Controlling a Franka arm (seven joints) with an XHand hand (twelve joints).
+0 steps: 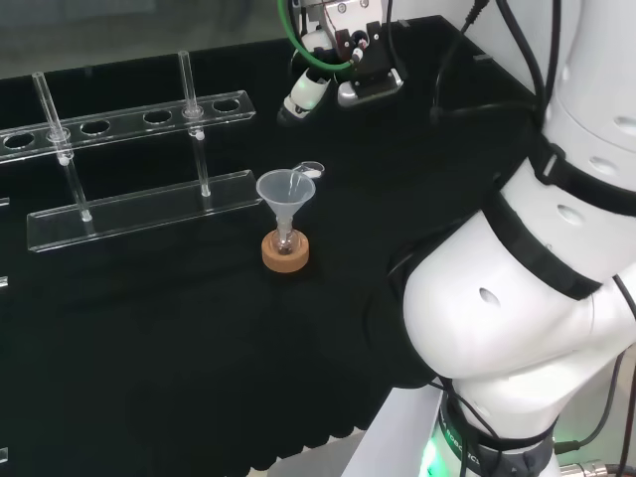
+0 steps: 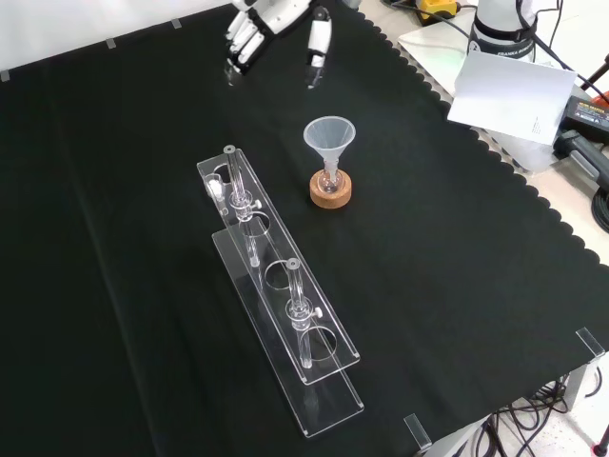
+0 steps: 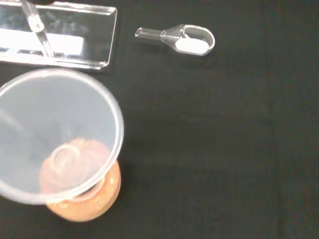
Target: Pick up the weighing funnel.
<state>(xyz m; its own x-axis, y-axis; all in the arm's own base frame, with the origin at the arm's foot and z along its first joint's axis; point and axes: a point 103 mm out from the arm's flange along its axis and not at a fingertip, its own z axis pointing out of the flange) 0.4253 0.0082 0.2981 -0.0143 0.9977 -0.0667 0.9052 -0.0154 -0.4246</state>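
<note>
Where funnel (image 1: 286,192) overlaps it, weighing funnel (image 1: 312,169) half-hidden.

Funnel (image 3: 60,134) and rack (image 3: 75,47) stand near the weighing funnel (image 3: 189,42); cloth (image 3: 224,149) elsewhere bare.

Bench is covered by a black cloth (image 2: 447,286); its scalloped edge is seen at the front view's right. Beyond that edge, a white sheet of paper (image 2: 509,90) and dark cables (image 2: 599,195) are noted. A pale surface (image 2: 57,29) is seen past the cloth's far edge.
</note>
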